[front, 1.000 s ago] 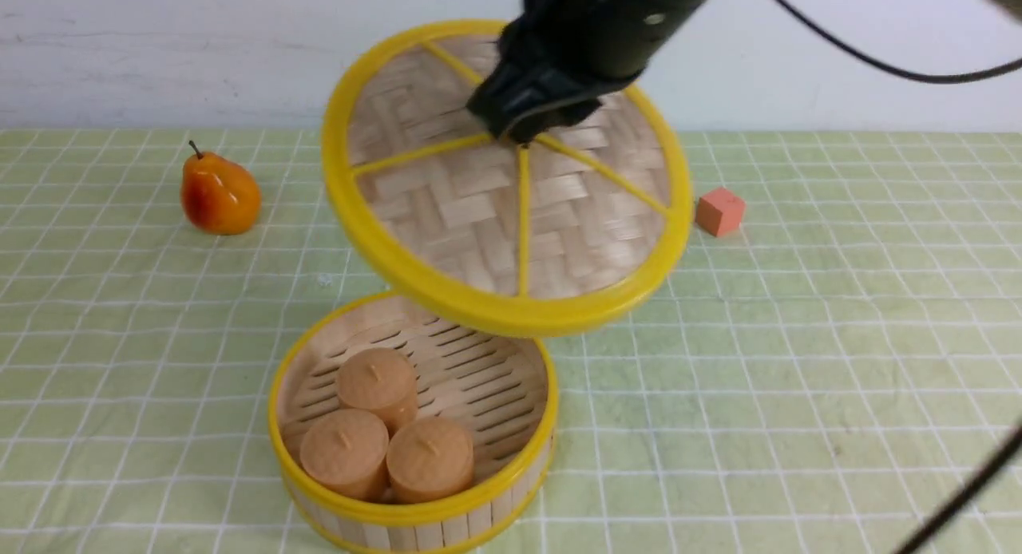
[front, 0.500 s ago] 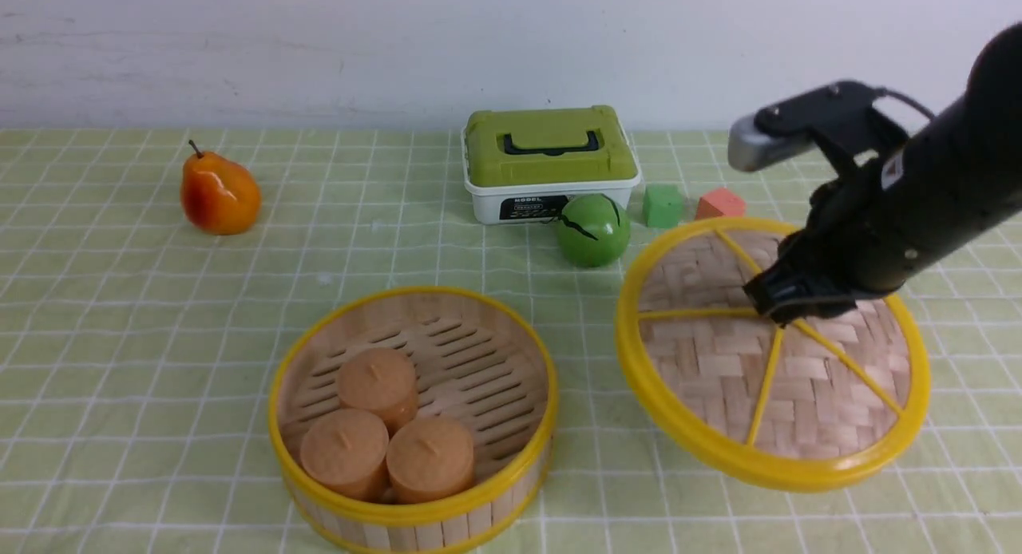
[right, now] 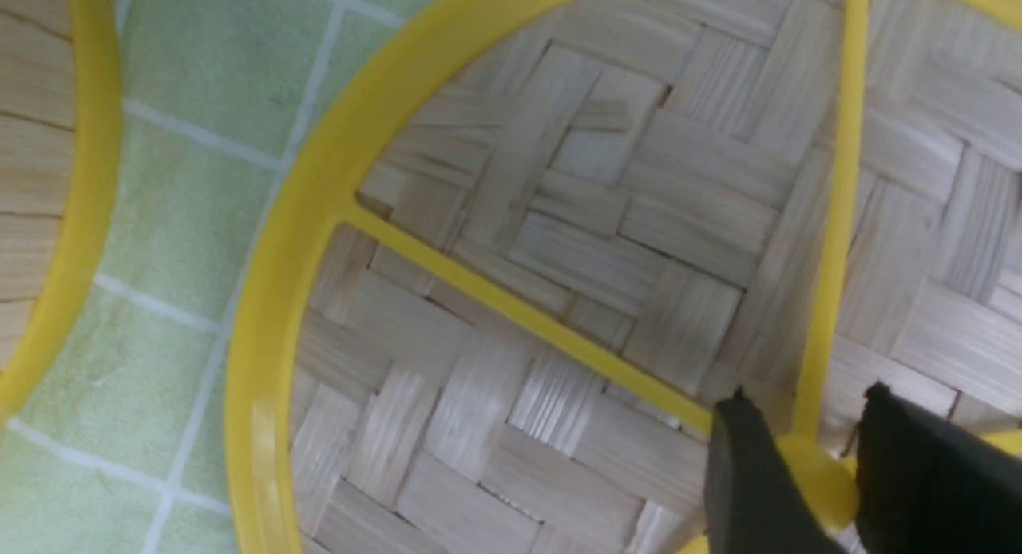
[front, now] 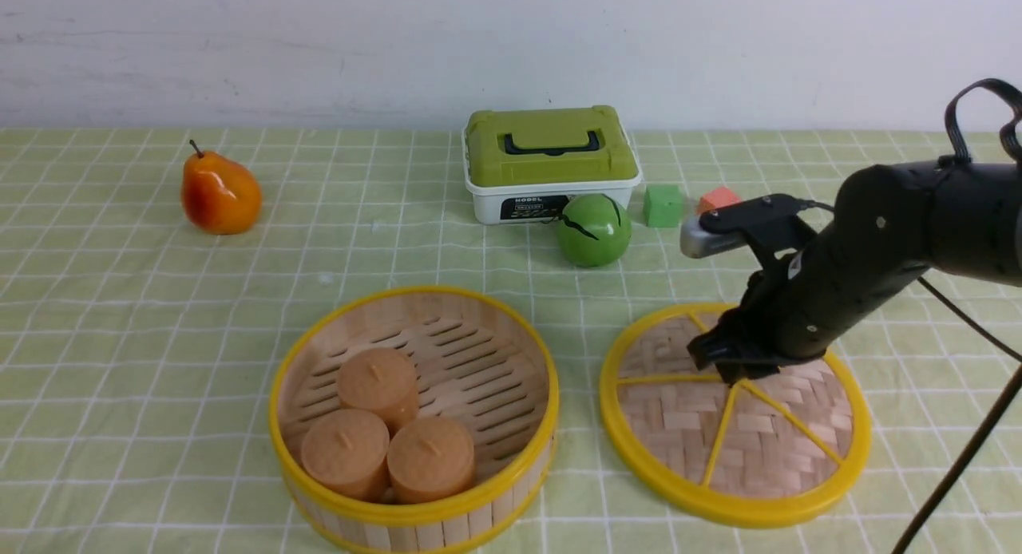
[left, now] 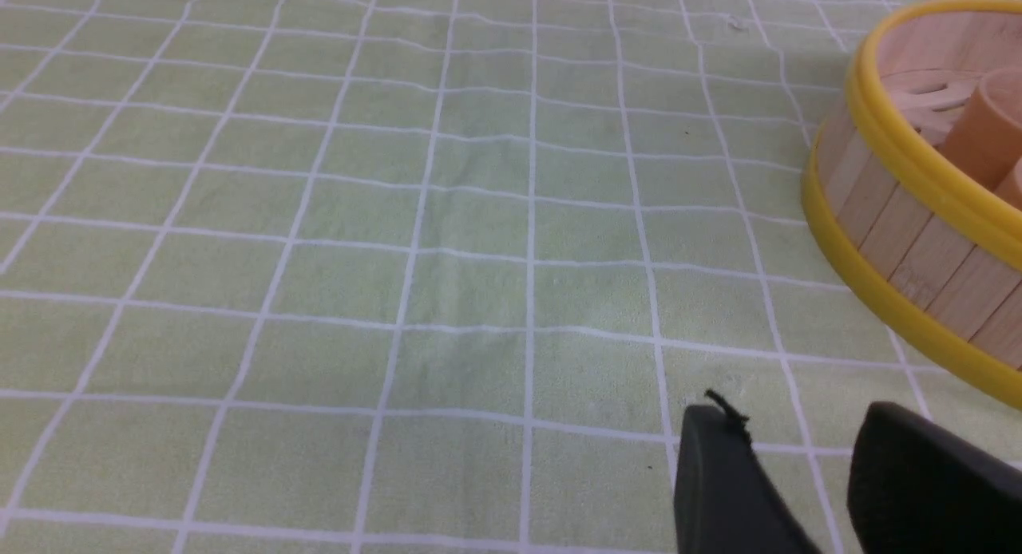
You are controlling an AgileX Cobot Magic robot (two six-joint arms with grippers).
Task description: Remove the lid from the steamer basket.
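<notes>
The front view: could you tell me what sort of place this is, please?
Probably a robot test bench, not a kitchen: green checked cloth, bare white wall, and unrelated props (pear, green cube, box) near the steamer basket and lid.

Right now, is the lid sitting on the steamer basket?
No, the lid is off to one side, and the steamer basket stands open.

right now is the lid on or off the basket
Off. The lid sits beside the open basket, apart from it, the right gripper at its knob.
</notes>
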